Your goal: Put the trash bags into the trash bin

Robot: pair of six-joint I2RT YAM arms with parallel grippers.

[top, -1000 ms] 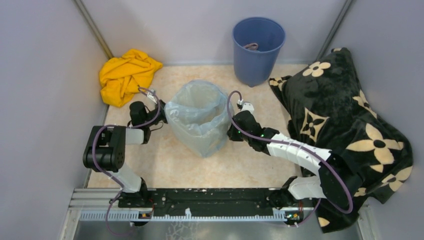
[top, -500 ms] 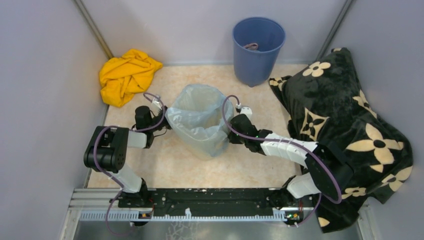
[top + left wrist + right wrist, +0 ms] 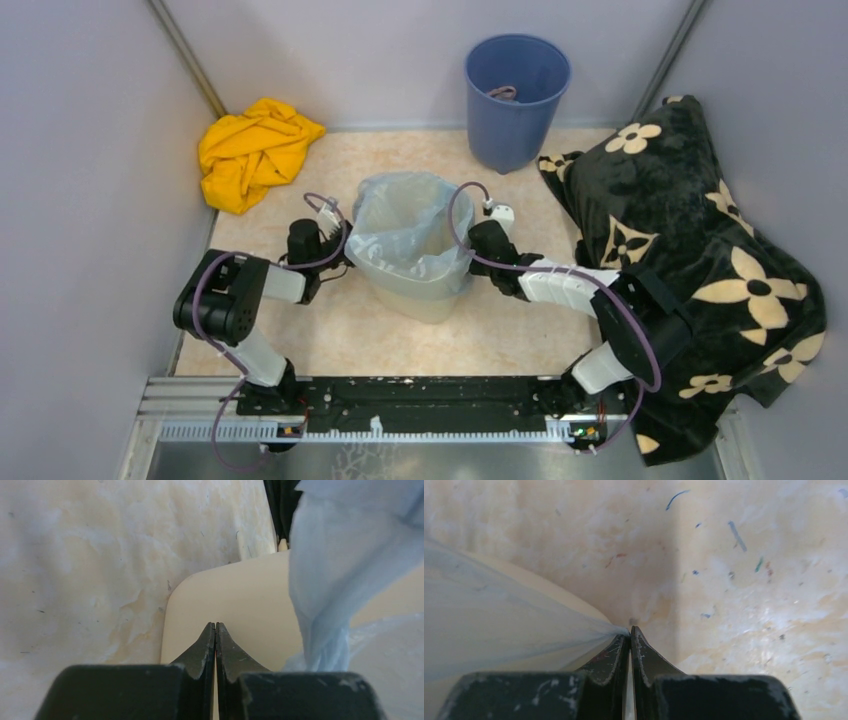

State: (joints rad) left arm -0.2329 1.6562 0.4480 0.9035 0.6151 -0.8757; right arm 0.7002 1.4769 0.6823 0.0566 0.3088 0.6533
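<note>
The cream trash bin (image 3: 425,300) stands in the middle of the floor. A pale-blue trash bag (image 3: 408,232) lines it and folds over its rim. My left gripper (image 3: 343,252) is at the bin's left side. Its jaws are shut, with the tips (image 3: 215,625) against the bin's wall (image 3: 240,605). Nothing shows between them; the bag (image 3: 330,570) hangs just right of its fingers. My right gripper (image 3: 468,256) is at the bin's right side, shut (image 3: 630,629) on a taut pinch of the bag (image 3: 514,625).
A round blue bucket (image 3: 516,95) stands at the back. A yellow cloth (image 3: 255,150) lies in the back left corner. A black flowered blanket (image 3: 690,250) fills the right side, close behind my right arm. Grey walls close in both sides.
Both grippers have drawn the bag's edge down over the bin's rim. The left gripper moved right and nearer. The bin's cream wall now shows below the bag.
</note>
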